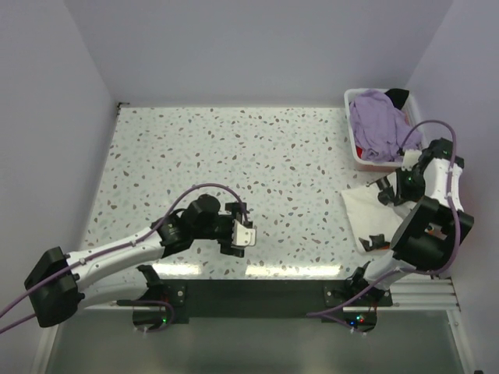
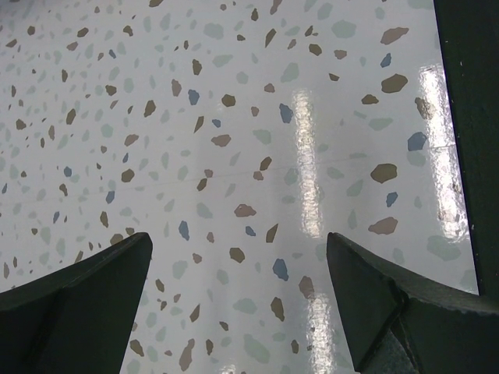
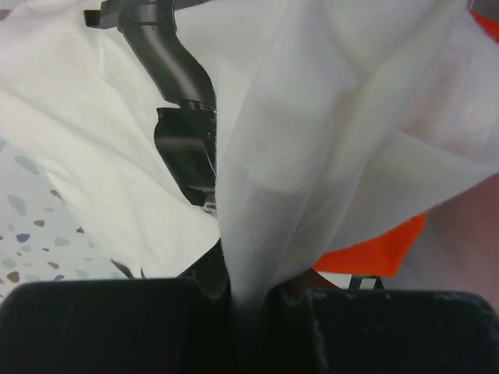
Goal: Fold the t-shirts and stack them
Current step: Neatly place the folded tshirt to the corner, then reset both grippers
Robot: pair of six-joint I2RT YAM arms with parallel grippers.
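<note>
We can read no text, label, brand, number or sign in any of the three views.
</note>
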